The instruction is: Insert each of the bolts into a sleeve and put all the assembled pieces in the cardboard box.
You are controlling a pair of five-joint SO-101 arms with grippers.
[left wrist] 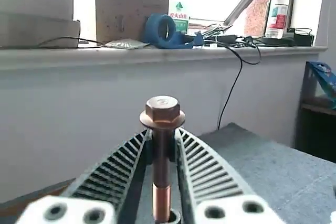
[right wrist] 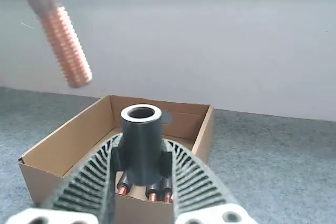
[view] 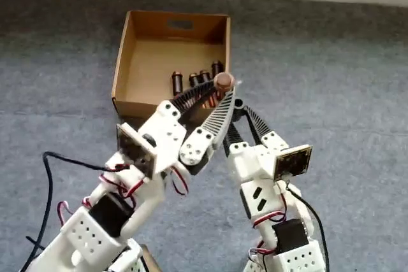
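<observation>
My left gripper (view: 224,88) is shut on a copper bolt (left wrist: 161,166), hex head (view: 223,81) uppermost, in front of the cardboard box (view: 137,62). My right gripper (right wrist: 140,156) is shut on a dark sleeve (right wrist: 140,137) that stands upright with its bore open at the top. In the right wrist view the bolt's threaded end (right wrist: 65,51) hangs tilted, above and to one side of the sleeve, apart from it. In the high view my right gripper (view: 239,109) sits just beneath the left one, its sleeve's open top showing. Several assembled pieces (view: 194,81) lie inside the box.
The box's near wall (right wrist: 68,174) stands close behind both grippers. Grey carpet (view: 331,74) covers the table around the box. A black cable (view: 48,183) runs along the left arm's base.
</observation>
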